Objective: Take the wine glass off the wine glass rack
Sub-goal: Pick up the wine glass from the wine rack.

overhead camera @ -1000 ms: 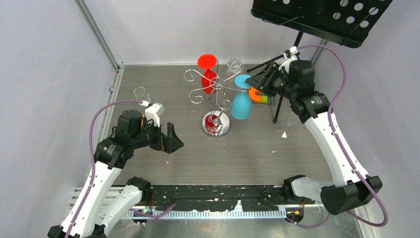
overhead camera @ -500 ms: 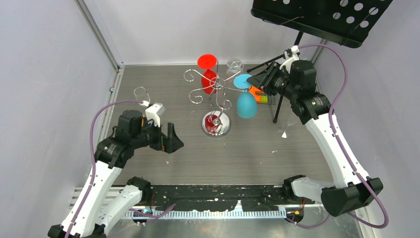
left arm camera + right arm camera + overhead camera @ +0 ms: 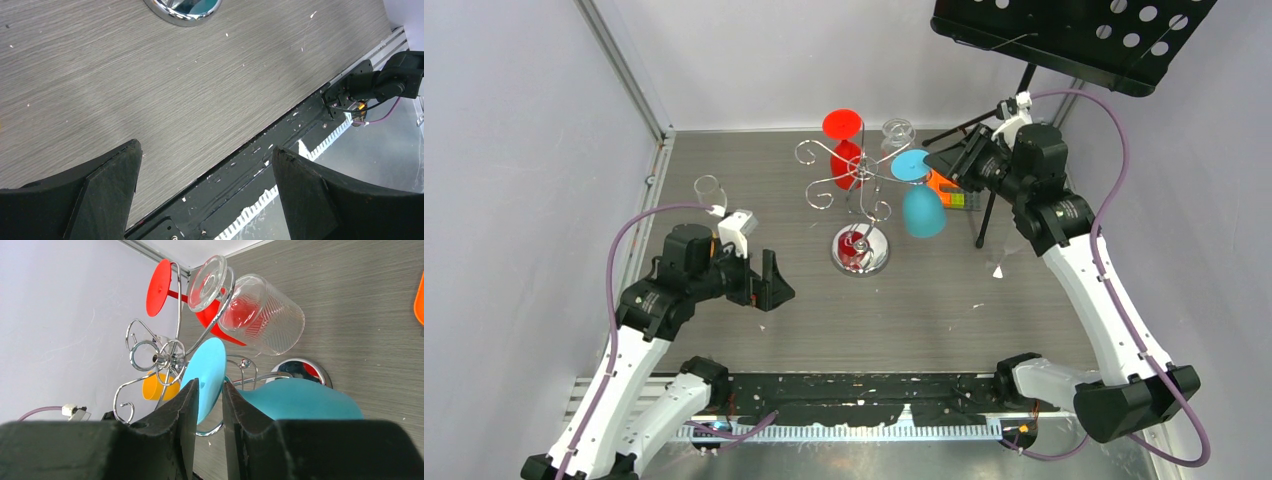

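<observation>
The grey wood-grain table [image 3: 984, 310] carried the shiny chrome wire wine glass rack [image 3: 874, 262] mid-table, toward the far edge. An opaque turquoise wine glass [image 3: 922, 212] hung upside down from the rack's right side. The right gripper [image 3: 211, 389] had its jaws narrowed to a slit at the glass's foot; whether it was clamped could not be told. The left gripper [image 3: 205, 150] was spread wide and empty, over the table near its near-left part.

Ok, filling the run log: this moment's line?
left gripper open, empty | right gripper closing on blue glass foot | glass on rack

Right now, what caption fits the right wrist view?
Right pincer around the blue glass's foot at the chrome rack.
</observation>
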`<state>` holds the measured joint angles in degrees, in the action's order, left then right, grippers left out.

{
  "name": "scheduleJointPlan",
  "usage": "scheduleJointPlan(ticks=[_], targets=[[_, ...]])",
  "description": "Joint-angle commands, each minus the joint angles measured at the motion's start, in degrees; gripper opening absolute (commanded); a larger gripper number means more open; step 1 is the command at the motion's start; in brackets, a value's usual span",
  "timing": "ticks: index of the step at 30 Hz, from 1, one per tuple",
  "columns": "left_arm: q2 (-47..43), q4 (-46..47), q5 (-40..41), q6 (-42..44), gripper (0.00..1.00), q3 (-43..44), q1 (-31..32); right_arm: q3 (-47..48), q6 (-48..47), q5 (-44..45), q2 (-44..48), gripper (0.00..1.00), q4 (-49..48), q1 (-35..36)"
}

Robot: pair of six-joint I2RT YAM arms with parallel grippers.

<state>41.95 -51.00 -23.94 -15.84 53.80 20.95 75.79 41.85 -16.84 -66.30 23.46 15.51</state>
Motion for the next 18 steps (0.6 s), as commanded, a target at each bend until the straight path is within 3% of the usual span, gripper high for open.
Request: scheduleJointPlan(ticks=[1,18], targets=[[-0.9,1.8,0.3,0.7,0.99,-0.3,0.2,-1.3,1.6,-1.8,1.3,0.3,-4.3,-0.2],[-2.2,1.5,0.5,0.4,0.99,-0.9,0.2,-2.5,4.8,-2.9,1.8,0.3,-7.0,-0.1]])
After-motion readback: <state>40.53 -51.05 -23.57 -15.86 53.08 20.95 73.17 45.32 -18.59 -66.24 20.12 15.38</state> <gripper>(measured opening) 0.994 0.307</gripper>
